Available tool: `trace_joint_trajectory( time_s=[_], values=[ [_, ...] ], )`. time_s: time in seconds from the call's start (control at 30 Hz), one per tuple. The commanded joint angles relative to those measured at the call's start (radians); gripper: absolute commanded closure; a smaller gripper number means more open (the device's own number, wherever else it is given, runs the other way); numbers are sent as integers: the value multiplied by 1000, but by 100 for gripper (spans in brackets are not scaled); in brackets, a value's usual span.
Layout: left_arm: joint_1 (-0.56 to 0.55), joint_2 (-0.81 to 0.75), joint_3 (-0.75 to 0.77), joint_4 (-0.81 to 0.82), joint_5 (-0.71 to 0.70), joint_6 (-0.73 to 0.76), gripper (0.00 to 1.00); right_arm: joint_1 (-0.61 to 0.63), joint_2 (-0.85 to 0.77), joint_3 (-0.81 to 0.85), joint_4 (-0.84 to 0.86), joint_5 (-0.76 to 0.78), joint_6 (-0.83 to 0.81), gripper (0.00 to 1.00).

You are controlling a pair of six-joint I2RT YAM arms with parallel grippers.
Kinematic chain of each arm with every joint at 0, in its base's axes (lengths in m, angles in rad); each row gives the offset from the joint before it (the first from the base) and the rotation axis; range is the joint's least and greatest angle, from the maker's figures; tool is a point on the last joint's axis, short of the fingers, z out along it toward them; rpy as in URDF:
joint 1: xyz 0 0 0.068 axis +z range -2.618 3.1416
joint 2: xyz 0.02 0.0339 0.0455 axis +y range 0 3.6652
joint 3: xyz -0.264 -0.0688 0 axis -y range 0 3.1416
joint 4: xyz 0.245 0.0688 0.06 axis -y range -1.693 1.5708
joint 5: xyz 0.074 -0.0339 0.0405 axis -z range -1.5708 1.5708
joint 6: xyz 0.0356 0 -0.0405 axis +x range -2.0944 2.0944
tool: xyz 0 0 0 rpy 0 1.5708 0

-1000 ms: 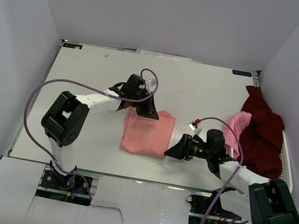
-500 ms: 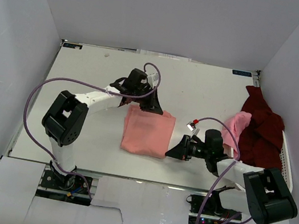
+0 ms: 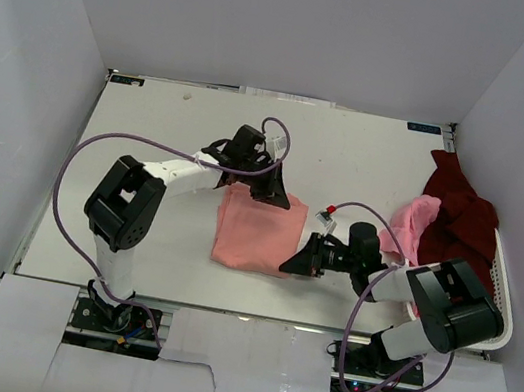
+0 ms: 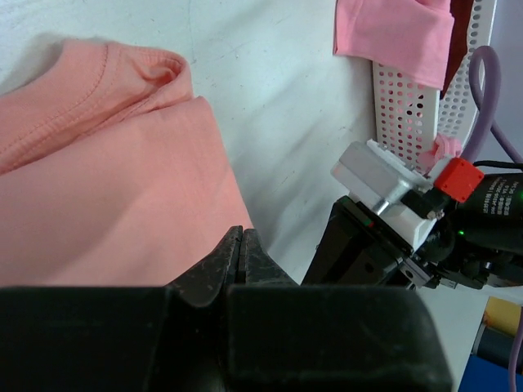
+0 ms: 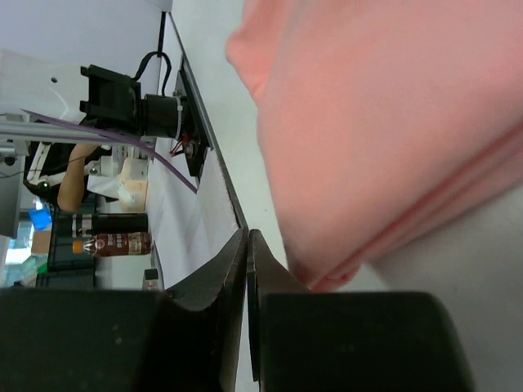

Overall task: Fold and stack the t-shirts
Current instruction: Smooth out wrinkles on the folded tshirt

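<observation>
Top view: folded salmon shirt [image 3: 256,231] lies mid-table [image 3: 152,126]; pink shirt [image 3: 412,222] and maroon shirt [image 3: 459,231] wait heaped at the basket [image 3: 501,289], right.
Left wrist: left claw [image 4: 242,245] clenched at the shirt's far corner; cloth pinched or not, cannot tell.
Right wrist: right claw [image 5: 247,245] clenched, empty, beside the near fold. Likely squaring edges.

The right end effector [image 3: 294,263] now sits farther left, at the salmon-pink t-shirt's [image 3: 253,235] near right edge, jaws closed instead of spread. The left end effector [image 3: 270,195] sits slightly farther right along the far edge.
</observation>
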Motion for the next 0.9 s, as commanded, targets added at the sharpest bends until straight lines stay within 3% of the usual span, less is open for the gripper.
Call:
trace_joint_trajectory(
  time_s=[0.0,0.4,0.53,0.67,0.87],
  values=[
    [-6,-22,25,-2,27,29,90,54,21,52,128,-6,53,92],
    [-6,-68,-24,-21,-5,41,90,94,330,103,367,25,99,92],
    [-5,-92,-58,-15,-8,35,90,94,362,120,335,68,50,92],
    [-5,-126,-114,16,4,17,90,95,335,146,145,140,-69,92],
    [-5,-174,-228,108,45,-14,90,106,298,161,29,192,-123,92]
  ],
)
